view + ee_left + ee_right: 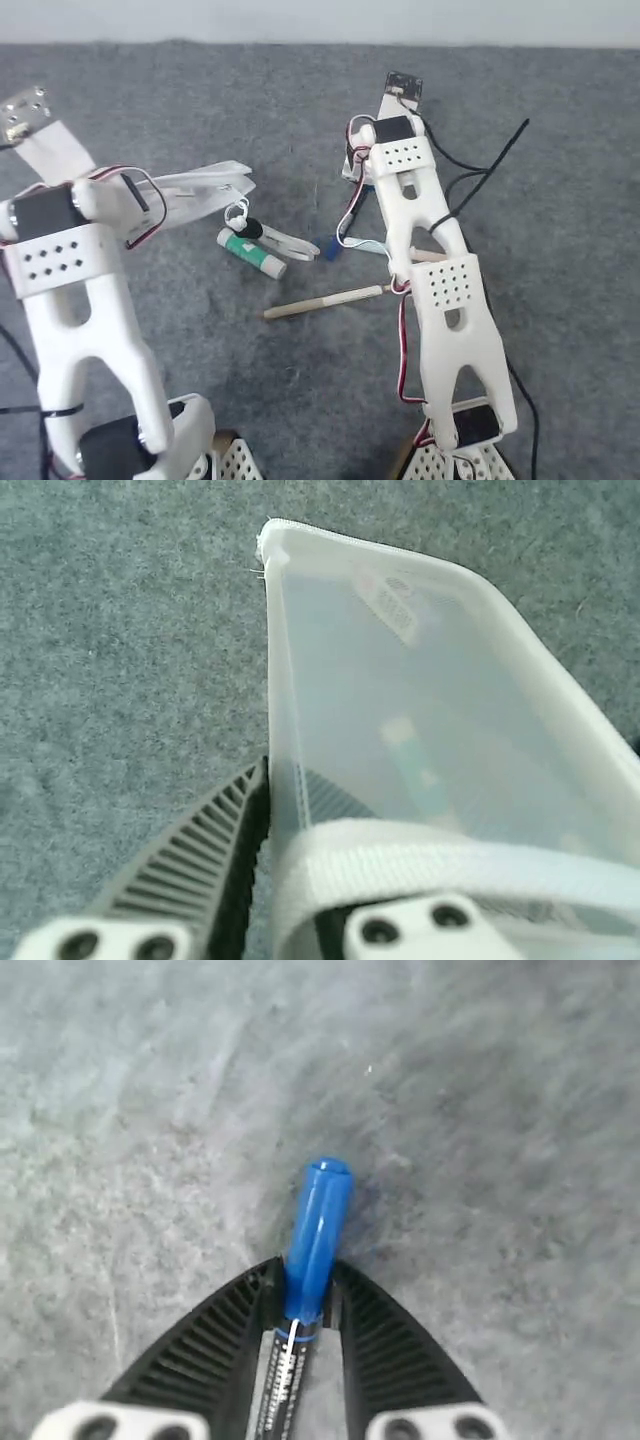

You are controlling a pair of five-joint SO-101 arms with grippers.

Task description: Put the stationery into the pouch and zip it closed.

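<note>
- Left gripper (285, 792): fingers closed on the edge of the translucent pouch (420, 710), one ribbed finger outside the wall and one under it; the hold probably steadies the pouch for loading
- Pouch: it extends forward from the left jaws over the grey mat (110, 660), with a white band (420, 865) across it just ahead of the fingers; whether its zip is open cannot be told
- Contents: a faint green-and-white shape shows through the wall; the high view puts the glue stick (251, 252) on the mat near the pouch (200, 193) and outside it
- Right gripper (305, 1282): clamped on a blue-capped pen (318, 1210) that lies flat on the mat, crosswise to the fingers
- Still to load: a tan pencil (325, 300), on the mat beside the right arm
</note>
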